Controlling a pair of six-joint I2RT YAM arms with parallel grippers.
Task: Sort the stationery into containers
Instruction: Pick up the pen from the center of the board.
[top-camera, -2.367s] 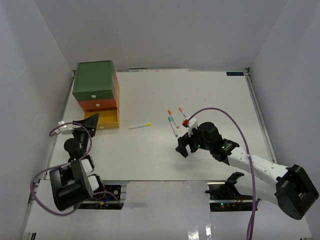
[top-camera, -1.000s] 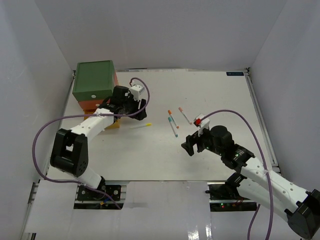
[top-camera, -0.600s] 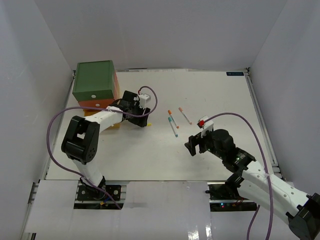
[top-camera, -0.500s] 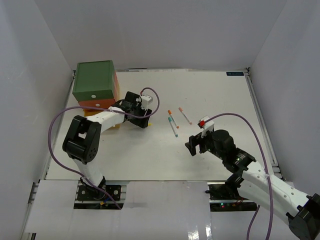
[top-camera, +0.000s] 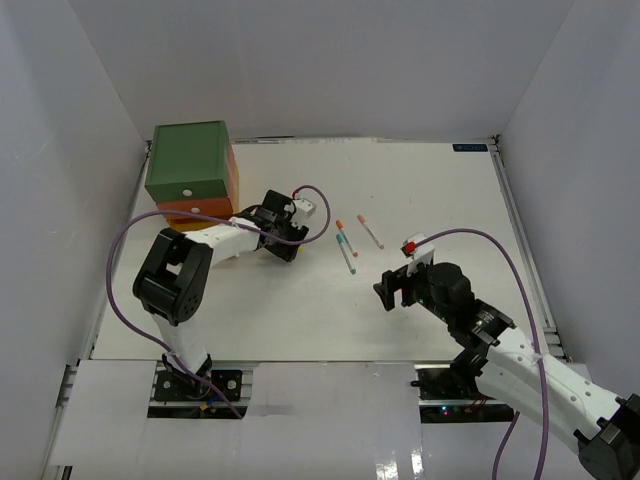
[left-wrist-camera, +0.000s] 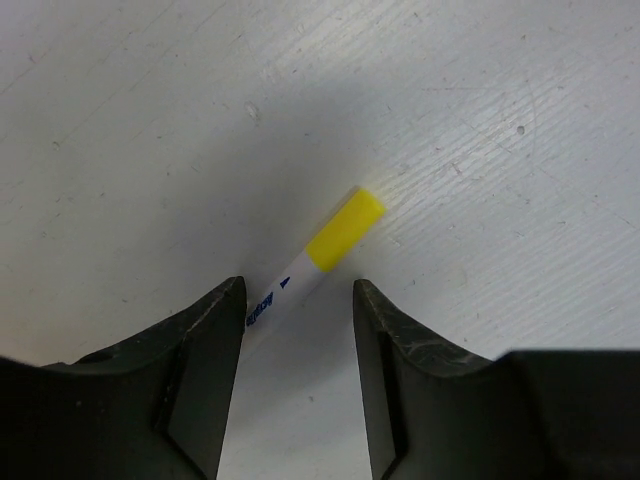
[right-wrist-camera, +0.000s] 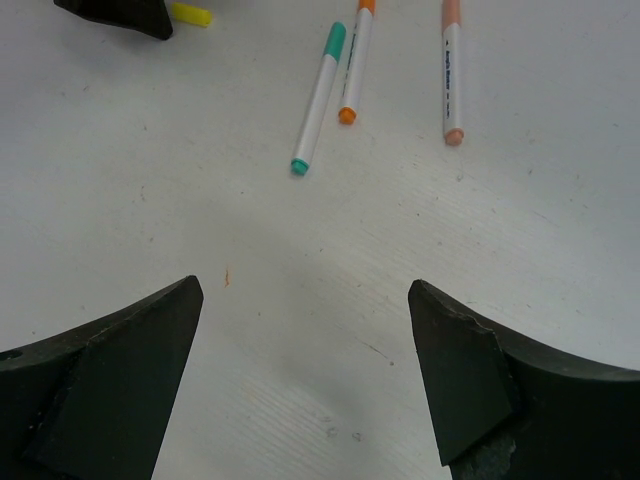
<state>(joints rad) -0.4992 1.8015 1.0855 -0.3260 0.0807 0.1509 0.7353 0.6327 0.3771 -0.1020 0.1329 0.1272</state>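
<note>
We look down on a white table (top-camera: 420, 190) boxed in by plain white walls: a far wall (top-camera: 330, 60), a left wall (top-camera: 50, 200) and a right wall (top-camera: 590, 170). The light is soft and even. A small blue label (top-camera: 468, 148) sits at the table's far right corner. A metal rail (top-camera: 525, 250) lines its right edge. Close up, the tabletop shows fine scratches.

The top drawer (top-camera: 186, 160) of the stack at the far left is dark green, the middle drawer (top-camera: 200, 209) orange-red, and a sliver of yellow bottom drawer (top-camera: 183, 226) shows beneath. The green drawer's knob (top-camera: 186, 191) is white. The yellow pen (left-wrist-camera: 318, 255) has a yellow cap and a white barrel with blue print. To its right lie a teal pen (right-wrist-camera: 318, 98), an orange pen (right-wrist-camera: 355, 62) and a salmon-pink pen (right-wrist-camera: 449, 72), all white-barrelled. The table (top-camera: 420, 190) is white.
</note>
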